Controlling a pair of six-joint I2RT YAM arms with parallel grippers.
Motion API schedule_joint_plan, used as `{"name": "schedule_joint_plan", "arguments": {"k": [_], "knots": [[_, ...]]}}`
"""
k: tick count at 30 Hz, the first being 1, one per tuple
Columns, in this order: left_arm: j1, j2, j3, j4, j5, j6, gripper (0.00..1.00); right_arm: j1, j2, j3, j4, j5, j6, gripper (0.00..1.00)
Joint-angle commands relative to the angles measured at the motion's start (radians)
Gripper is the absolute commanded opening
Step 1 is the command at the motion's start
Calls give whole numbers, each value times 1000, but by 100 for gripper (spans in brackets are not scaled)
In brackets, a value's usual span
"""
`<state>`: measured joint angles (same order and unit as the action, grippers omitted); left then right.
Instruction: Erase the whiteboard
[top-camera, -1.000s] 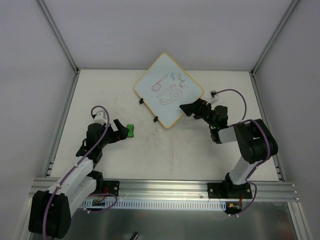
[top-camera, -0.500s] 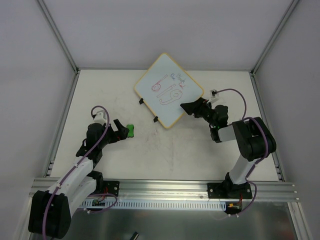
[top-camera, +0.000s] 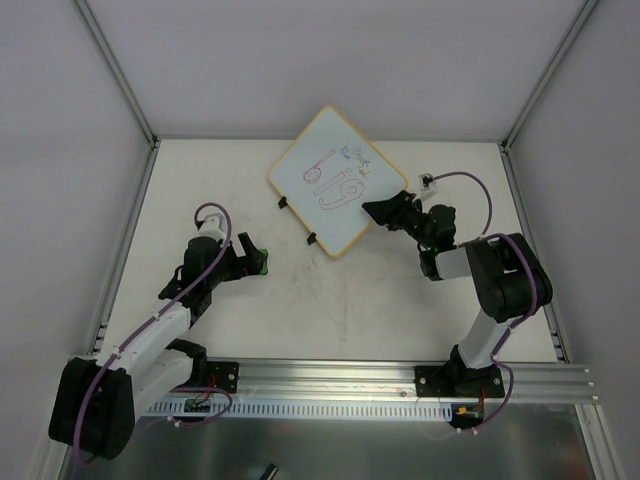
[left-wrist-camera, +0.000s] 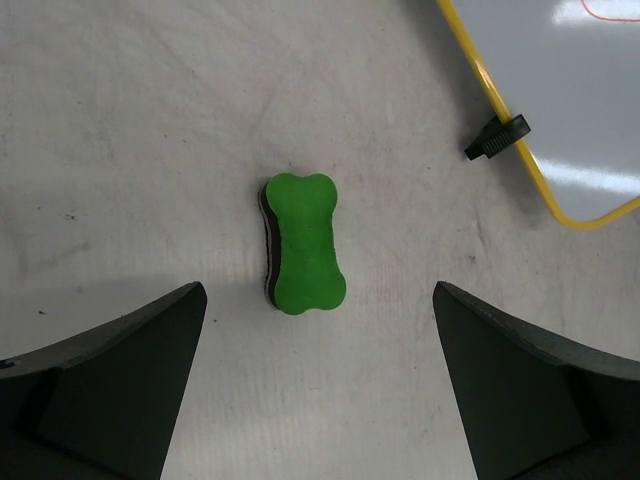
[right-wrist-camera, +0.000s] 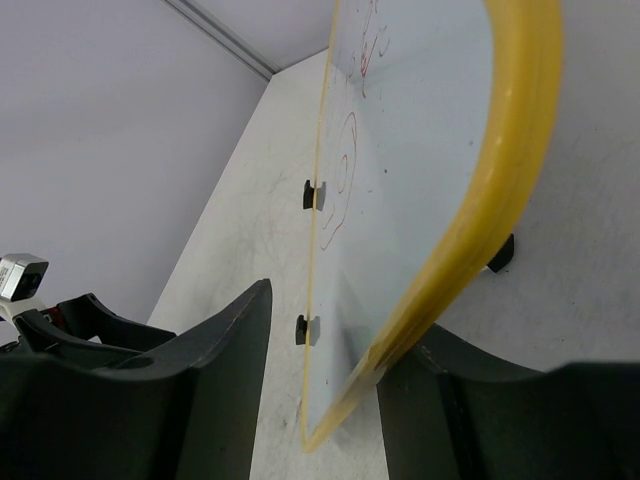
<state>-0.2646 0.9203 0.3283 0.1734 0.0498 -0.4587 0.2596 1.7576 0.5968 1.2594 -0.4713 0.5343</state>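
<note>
The whiteboard lies turned like a diamond at the back of the table, with a yellow-tan frame and red and blue marker drawings. My right gripper is at its lower right edge. In the right wrist view the right gripper straddles the whiteboard: the frame rests against one finger and a gap shows to the other. The green bone-shaped eraser lies flat on the table. My left gripper hangs wide open over the eraser's near end, touching nothing. From above, the left gripper hides most of the eraser.
Two black clips stick out from the board's lower left edge; one clip shows in the left wrist view. White walls with metal posts close the table at the back and sides. A rail holds both arm bases.
My left gripper has moved right, over the eraser. The right gripper's jaws have narrowed around the whiteboard's edge. The board has not moved.
</note>
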Motion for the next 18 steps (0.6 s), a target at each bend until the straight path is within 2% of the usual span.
{"name": "schedule_joint_plan", "arguments": {"k": [1,2,5,7,14,18], "knots": [[-31,20,58,-21,-76,23,99,6,-1,44,-1,3,-17,46],[-33,22,58,-25,-82,20,99,3,2,46,-2,6,-19,46],[-33,41,77,-37,-88,14,99,-8,-6,44,1,3,-19,59],[-33,48,87,-38,-87,18,99,-23,-13,41,0,3,-16,60],[-33,81,117,-38,-71,26,99,-42,-1,46,3,-9,6,47],[-32,170,173,-60,-71,37,99,-40,6,49,3,-15,10,41]]}}
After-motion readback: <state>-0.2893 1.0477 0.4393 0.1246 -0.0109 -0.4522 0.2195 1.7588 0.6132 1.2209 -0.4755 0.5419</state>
